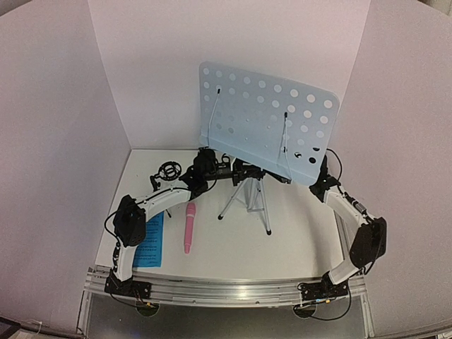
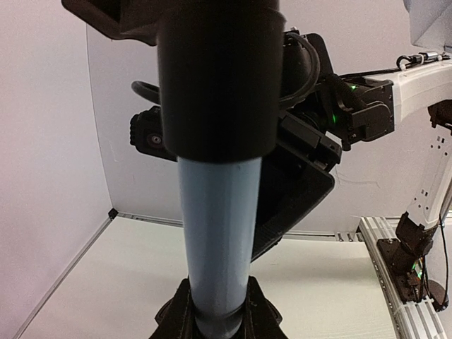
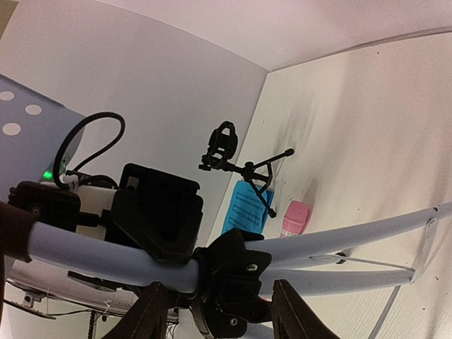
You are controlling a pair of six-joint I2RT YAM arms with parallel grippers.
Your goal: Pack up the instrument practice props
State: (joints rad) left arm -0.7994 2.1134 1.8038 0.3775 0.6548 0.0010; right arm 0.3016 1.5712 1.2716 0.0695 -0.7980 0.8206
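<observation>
Pale-blue and dotted with holes, the music stand (image 1: 268, 116) rises from the middle of the desk (image 1: 296, 244). Its plate tilts back with the broad side running left to right, and its pole (image 2: 215, 233) stands upright over a silver tripod (image 1: 247, 201) with legs spread. Left of the tripod a pink microphone (image 1: 189, 227) lies flat, its long axis running from near edge to far. Blue sheets (image 1: 157, 236) lie flat at the near left, partly under the left arm (image 1: 138, 219). A small black mic stand (image 1: 169, 171) is at the far left with its ring uppermost, its legs partly hidden by that arm.

The left fingers (image 2: 176, 318) are drawn narrow and clamp the pole below a black sleeve (image 2: 215, 78). The right fingers (image 3: 152, 314) stand apart on either side of a black collar (image 3: 229, 272) where the tripod's legs join. Whether they touch it is hard to make out. From above, the plate covers the right fingers and the top of the pole.
</observation>
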